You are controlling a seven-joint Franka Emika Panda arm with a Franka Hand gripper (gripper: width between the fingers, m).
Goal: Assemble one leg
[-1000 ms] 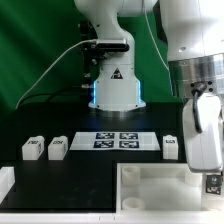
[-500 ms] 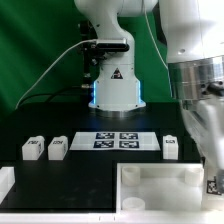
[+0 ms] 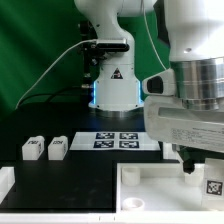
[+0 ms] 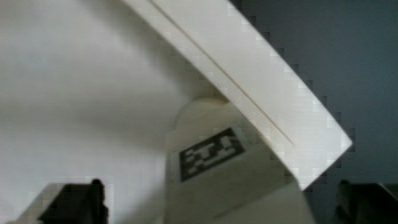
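While the arm fills the exterior view's right, two legs sit side by side at the exterior view's left on the black table, apart from the marker board. You can expect them light, rigid and smooth-sided; take one across its flat side faces, below the tag. The panel lies in front, under the wrist. The wrist view shows a tagged leg against the panel's rim. Gripper: fingertips spread wide, holding nothing.
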